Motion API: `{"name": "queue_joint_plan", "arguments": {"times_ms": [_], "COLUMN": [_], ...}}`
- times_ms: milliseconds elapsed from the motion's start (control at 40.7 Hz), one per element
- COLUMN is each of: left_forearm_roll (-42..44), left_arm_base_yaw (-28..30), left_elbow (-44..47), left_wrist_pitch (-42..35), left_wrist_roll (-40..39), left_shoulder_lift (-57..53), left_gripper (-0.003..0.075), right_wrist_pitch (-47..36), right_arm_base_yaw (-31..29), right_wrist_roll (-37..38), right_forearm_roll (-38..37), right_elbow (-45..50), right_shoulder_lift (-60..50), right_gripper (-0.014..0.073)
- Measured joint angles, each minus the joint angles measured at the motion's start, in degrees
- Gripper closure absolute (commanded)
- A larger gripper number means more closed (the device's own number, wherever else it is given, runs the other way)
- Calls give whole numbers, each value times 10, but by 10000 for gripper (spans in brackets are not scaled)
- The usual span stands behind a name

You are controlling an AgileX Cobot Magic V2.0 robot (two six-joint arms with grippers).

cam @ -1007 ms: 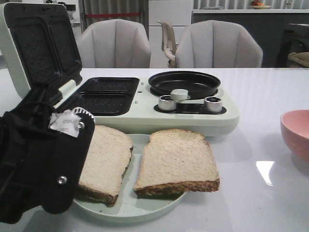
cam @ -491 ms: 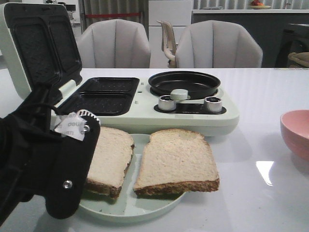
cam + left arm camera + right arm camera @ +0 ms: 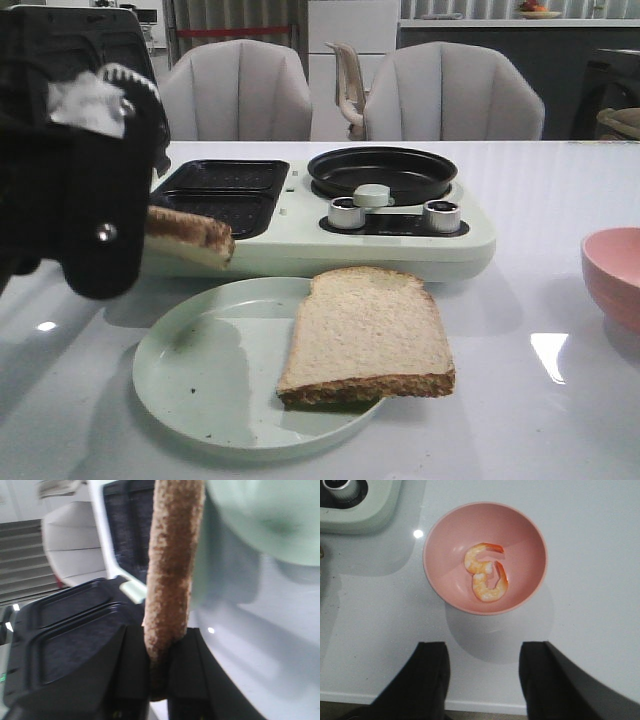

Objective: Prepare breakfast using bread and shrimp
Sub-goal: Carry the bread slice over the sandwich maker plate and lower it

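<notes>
My left gripper (image 3: 150,225) is shut on one bread slice (image 3: 190,234) and holds it in the air at the left, in front of the sandwich maker's lower trays (image 3: 215,198). The left wrist view shows its crust edge (image 3: 172,565) clamped between my fingers. The second bread slice (image 3: 365,335) lies on the pale green plate (image 3: 200,380). Two shrimp (image 3: 485,572) lie in the pink bowl (image 3: 445,540), seen in the right wrist view. My right gripper (image 3: 484,672) is open and empty above the table, short of the bowl.
The pale green sandwich maker (image 3: 400,245) stands behind the plate with its lid (image 3: 60,30) up, a round black pan (image 3: 382,172) and two knobs (image 3: 345,212). The pink bowl (image 3: 615,275) sits at the right edge. Grey chairs (image 3: 452,95) stand beyond the table.
My left gripper has lifted the left bread slice off the plate and risen up and back toward the sandwich maker. The left half of the plate is now bare.
</notes>
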Motion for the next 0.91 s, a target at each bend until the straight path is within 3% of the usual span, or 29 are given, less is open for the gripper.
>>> {"name": "queue_joint_plan", "arguments": {"times_ms": [172,442,614,909], "left_forearm_roll": [30,32,35,39], "left_arm_base_yaw": [16,136,197,272], "left_elbow": [-8,-75,-145,-305], "left_wrist_pitch": [3,-120,-189,-233], "left_wrist_roll": [0,-2,-2,1], "left_shoulder_lift": [-21,5,61,195], "left_gripper": [619,619,619,619], "right_wrist_pitch": [0,0,0,0], "right_arm_base_yaw": [0,0,0,0], "right_wrist_roll": [0,0,0,0], "right_forearm_roll": [0,0,0,0], "right_elbow": [0,0,0,0], "right_shoulder_lift": [0,0,0,0], "right_gripper": [150,150,150,150]}}
